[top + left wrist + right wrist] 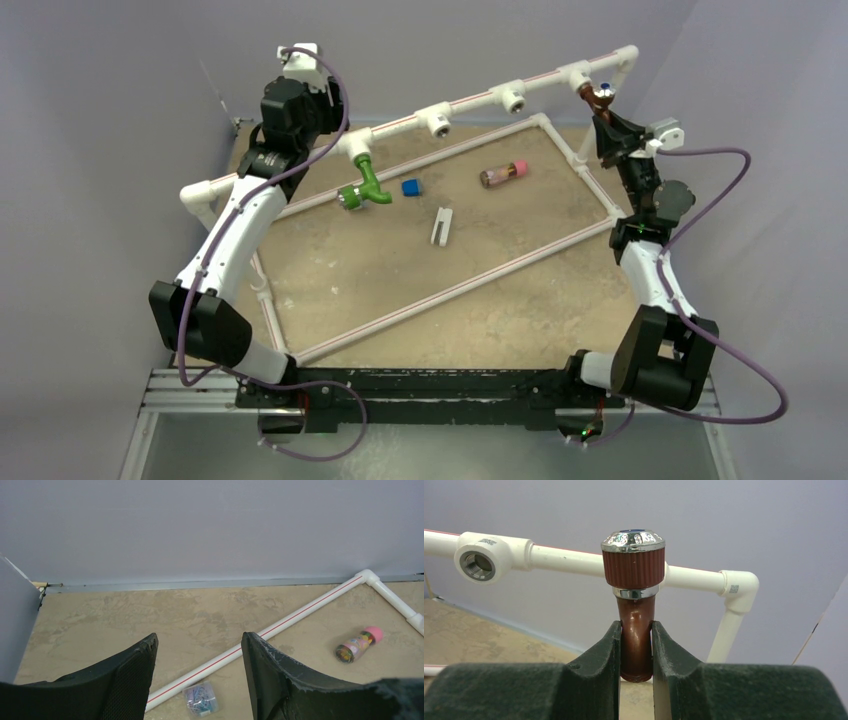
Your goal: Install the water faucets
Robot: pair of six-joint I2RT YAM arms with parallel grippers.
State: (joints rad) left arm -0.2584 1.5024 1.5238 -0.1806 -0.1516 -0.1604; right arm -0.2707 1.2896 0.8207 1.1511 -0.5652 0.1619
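Bright green bent plastic faucet point(366, 186) looks fitted at 11 o'clock; right jaws clamp the remaining reddish-brown, chrome-capped faucet point(634, 567); left jaws gape empty.

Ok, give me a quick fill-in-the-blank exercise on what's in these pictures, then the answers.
1. The right gripper is shut on a faucet whose colour is ___.
2. The left gripper holds nothing and its jaws stand ___.
3. The small bottle lying on the table has a cap coloured ___.
4. The other faucet, by the leftmost tee fitting, is coloured ___.
Answers: reddish-brown; open; pink; green.
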